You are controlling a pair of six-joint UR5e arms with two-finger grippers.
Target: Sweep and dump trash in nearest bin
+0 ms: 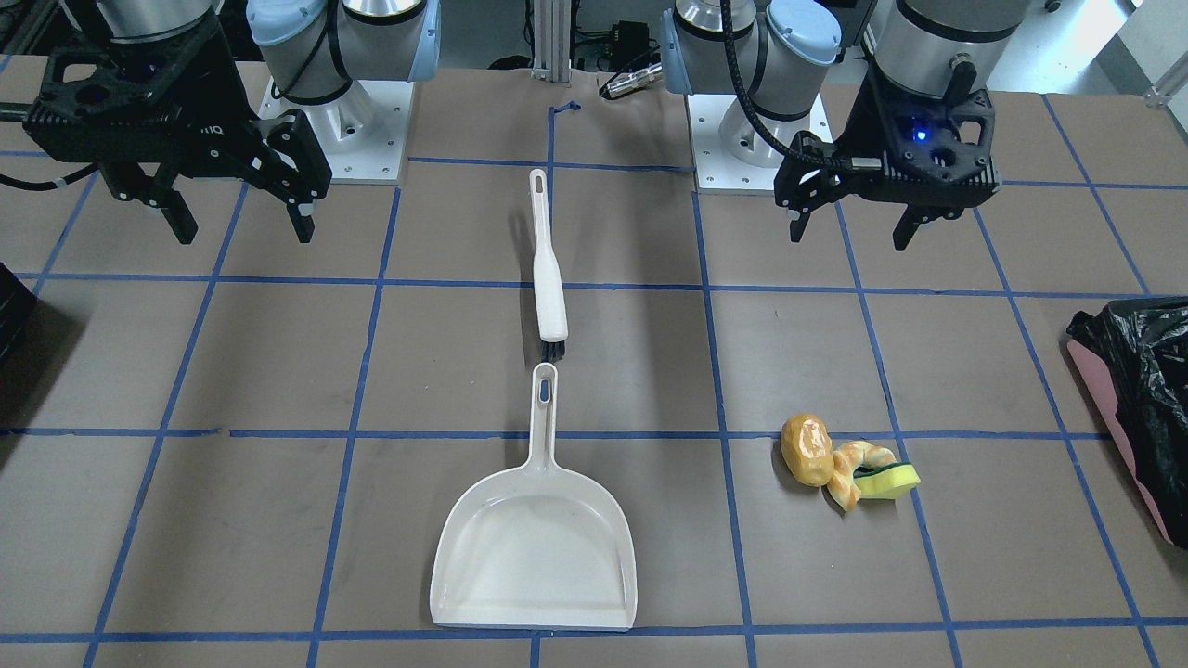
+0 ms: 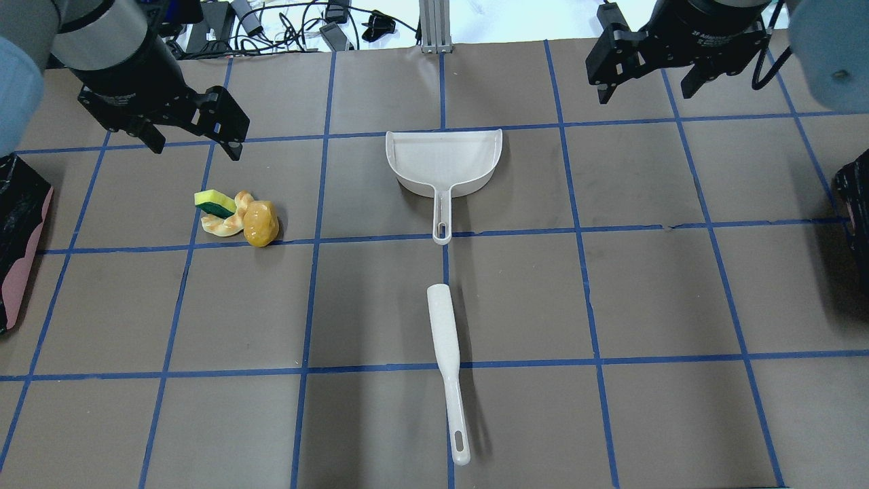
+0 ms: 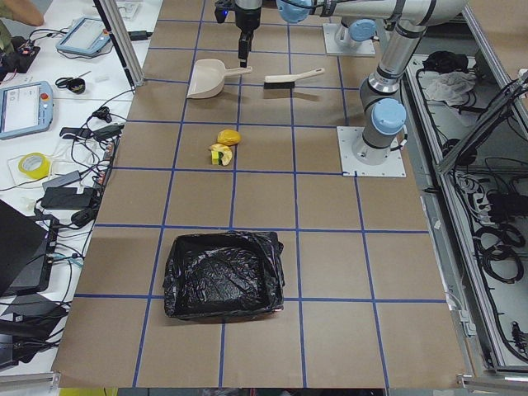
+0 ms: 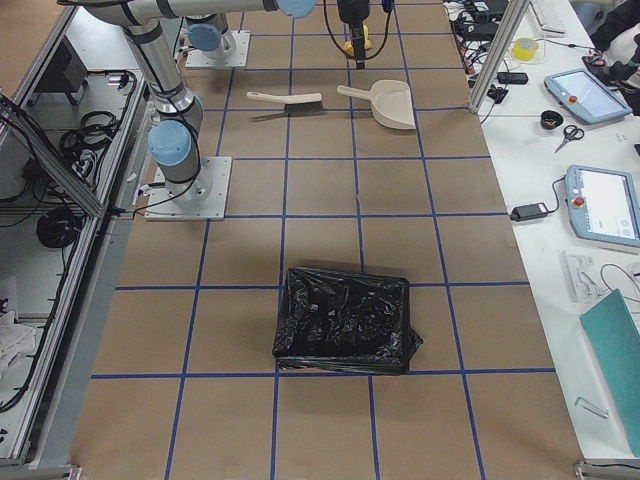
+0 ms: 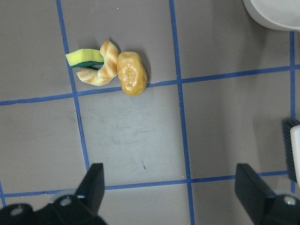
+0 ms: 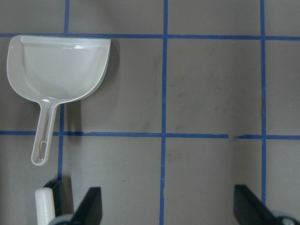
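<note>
The trash lies in one cluster on the brown table: a glossy potato-like lump [image 1: 806, 450], a tan curled pastry piece [image 1: 846, 475] and a yellow-green wedge [image 1: 887, 480]. It also shows in the left wrist view [image 5: 131, 72] and the overhead view [image 2: 239, 217]. The bin [image 1: 1140, 399], pink-sided with a black bag, stands at the table end on my left [image 2: 19, 244]. My left gripper [image 1: 849, 237] hangs open and empty above the table, short of the trash [image 2: 195, 146]. My right gripper [image 1: 243, 232] is open and empty, high on the other side [image 2: 645, 92].
A white dustpan [image 2: 445, 163] lies mid-table, handle toward a white black-bristled brush [image 2: 448, 367] in line with it. A dark container [image 2: 857, 197] stands at the table's right end. Blue tape lines grid the table.
</note>
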